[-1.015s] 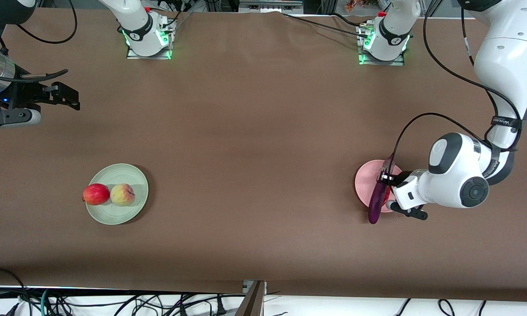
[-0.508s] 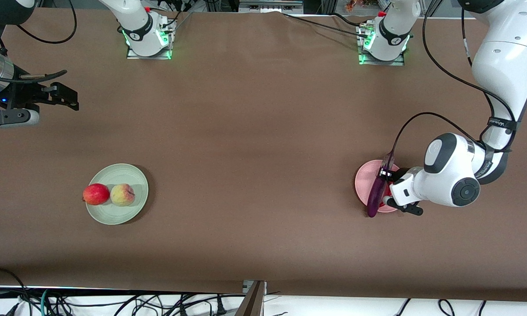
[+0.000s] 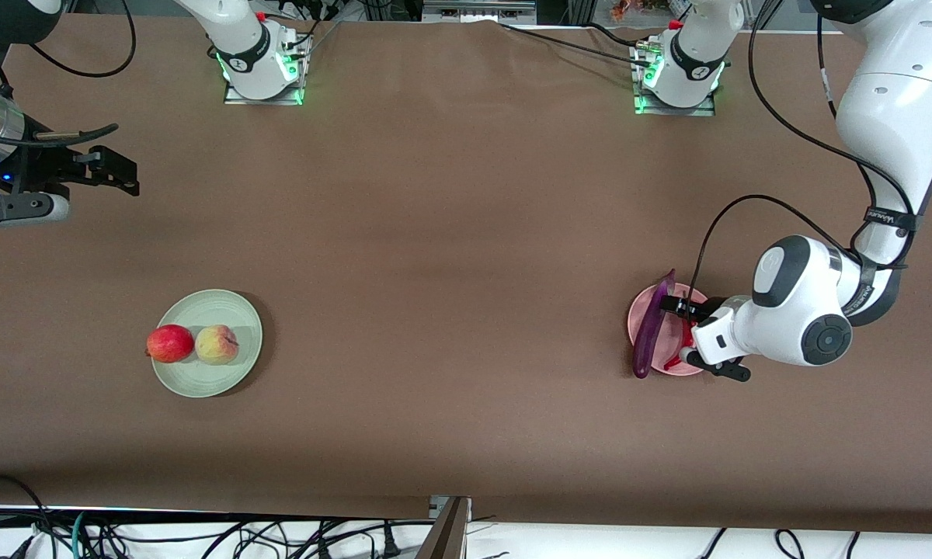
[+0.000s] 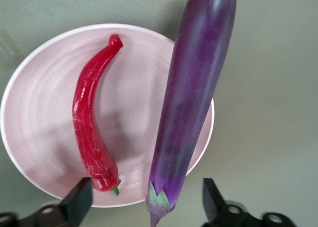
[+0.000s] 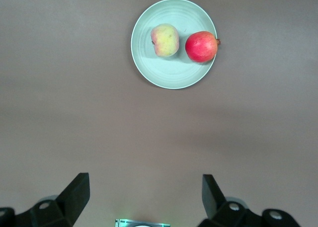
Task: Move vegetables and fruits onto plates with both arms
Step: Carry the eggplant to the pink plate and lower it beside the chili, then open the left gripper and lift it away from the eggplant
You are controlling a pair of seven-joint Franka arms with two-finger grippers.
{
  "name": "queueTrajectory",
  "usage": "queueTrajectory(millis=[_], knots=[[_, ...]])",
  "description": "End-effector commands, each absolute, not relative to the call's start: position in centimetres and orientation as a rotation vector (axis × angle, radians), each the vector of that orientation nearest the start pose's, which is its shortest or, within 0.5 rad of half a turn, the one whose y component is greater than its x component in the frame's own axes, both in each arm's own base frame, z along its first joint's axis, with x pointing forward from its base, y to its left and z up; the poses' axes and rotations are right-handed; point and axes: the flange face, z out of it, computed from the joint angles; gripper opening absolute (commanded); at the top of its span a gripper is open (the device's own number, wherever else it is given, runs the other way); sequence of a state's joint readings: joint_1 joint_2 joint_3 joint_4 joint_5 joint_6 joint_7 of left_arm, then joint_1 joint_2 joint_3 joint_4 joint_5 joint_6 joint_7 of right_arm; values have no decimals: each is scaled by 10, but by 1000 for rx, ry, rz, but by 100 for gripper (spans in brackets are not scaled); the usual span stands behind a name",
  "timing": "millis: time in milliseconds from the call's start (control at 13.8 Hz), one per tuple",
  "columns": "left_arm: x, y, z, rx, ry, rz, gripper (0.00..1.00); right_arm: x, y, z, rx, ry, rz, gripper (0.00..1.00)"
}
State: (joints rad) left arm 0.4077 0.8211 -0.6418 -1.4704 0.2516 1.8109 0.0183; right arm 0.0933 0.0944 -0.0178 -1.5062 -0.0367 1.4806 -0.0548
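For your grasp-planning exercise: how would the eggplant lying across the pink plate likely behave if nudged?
The eggplant looks smooth and glossy, so probably slippery. Its rounded body overhangs the pink plate rim, so it may roll or tip off. It keeps its shape unsupported, suggesting stiffness.

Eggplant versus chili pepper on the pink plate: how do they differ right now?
The eggplant is purple, longer and thicker; the chili pepper is red, thinner and curved. The eggplant overhangs the pink plate rim; the chili lies wholly inside. Both are free of the open left gripper.

White jointed arms [image 3: 885,101] (black bands, looping black cables).
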Motion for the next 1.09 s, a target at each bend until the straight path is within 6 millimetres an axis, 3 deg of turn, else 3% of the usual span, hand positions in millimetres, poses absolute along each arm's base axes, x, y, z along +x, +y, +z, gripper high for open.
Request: queueTrajectory(millis=[0,218,290,363,580,870,1015], knots=[[674,-63,247,-3269,466,540,100,575,39,595,-3185,-193,185,100],[674,-63,251,-3271,464,537,100,575,40,595,-3185,-195,185,100],[676,-62,259,-3275,434,524,100,575,39,595,-3185,-193,185,100],[677,-63,282,-3285,414,488,100,575,39,595,-3185,-193,185,100],[659,-70,388,-3233,334,443,100,575,40,595,-3185,-195,182,100],[600,-88,520,-3103,266,416,100,576,39,596,-3185,-193,177,100],[572,-98,573,-3046,255,330,100,575,41,596,-3185,-198,177,100]])
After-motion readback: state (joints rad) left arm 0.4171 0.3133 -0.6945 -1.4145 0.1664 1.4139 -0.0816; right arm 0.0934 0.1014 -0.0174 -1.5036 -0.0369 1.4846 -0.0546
